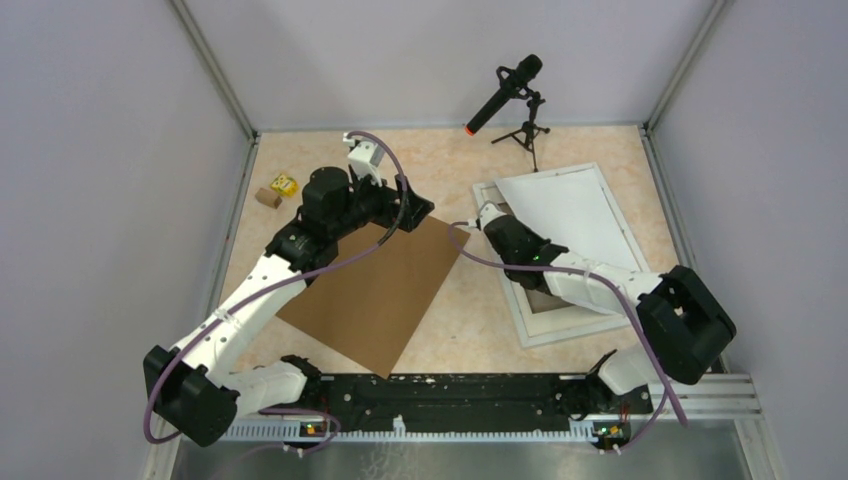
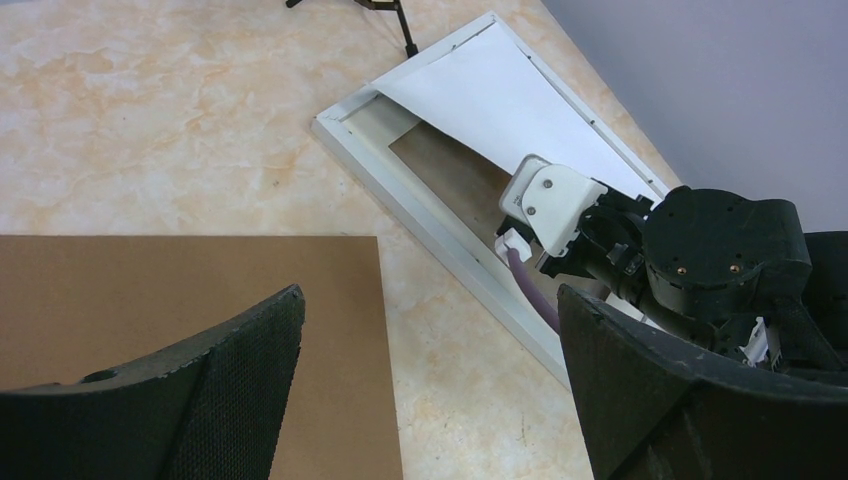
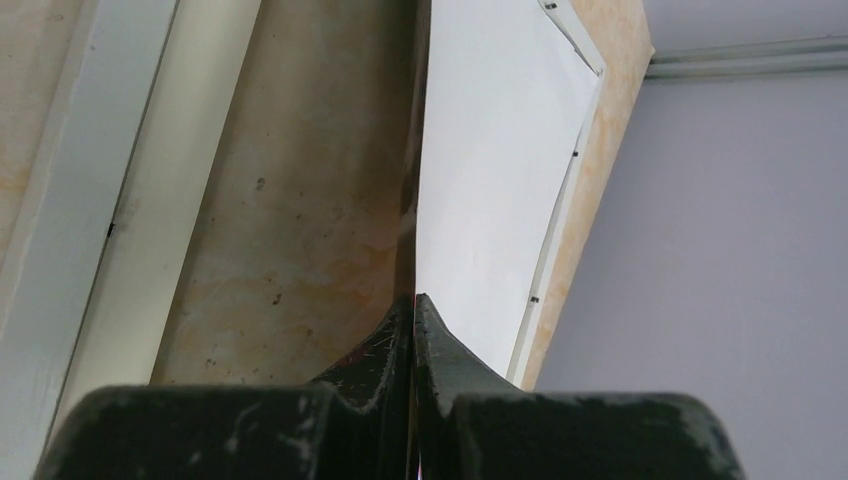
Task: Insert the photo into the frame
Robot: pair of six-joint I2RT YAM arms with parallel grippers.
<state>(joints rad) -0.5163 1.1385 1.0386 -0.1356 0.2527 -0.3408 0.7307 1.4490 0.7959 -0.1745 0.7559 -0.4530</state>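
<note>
Photo (image 1: 565, 215) shows only a plain white side in the top view. It lies slanted across the frame (image 1: 560, 333), its right part resting on the frame and the edge nearer the frame's left rail lifted. Right gripper (image 1: 490, 215) sits at that lifted edge near the frame's far-left corner, probably so the sheet can be hinged down into the recess. Brown backing board (image 1: 375, 290) lies flat on the table left of the frame and apart from it, presumably parked until the print is seated. Left gripper (image 1: 415, 210) hovers over the board's corner nearest the frame. Microphone (image 1: 505, 92) on a tripod stands beyond the frame. Left wrist view: both fingers (image 2: 240, 380) are spread wide with nothing between them; the board lies below them, and ahead is the frame with the white sheet raised like a wedge. Right wrist view: fingertips (image 3: 400, 330) are pressed together on the sheet's thin edge, so this hand is pinching the photo. The white face lies to the right, with the bare bed of the frame and its white rail to the left. Judgement: insertion is partway, as the photo is neither flat nor square in the recess. Risk: a thin sheet pinched at one edge may bow or catch on a rail.
</note>
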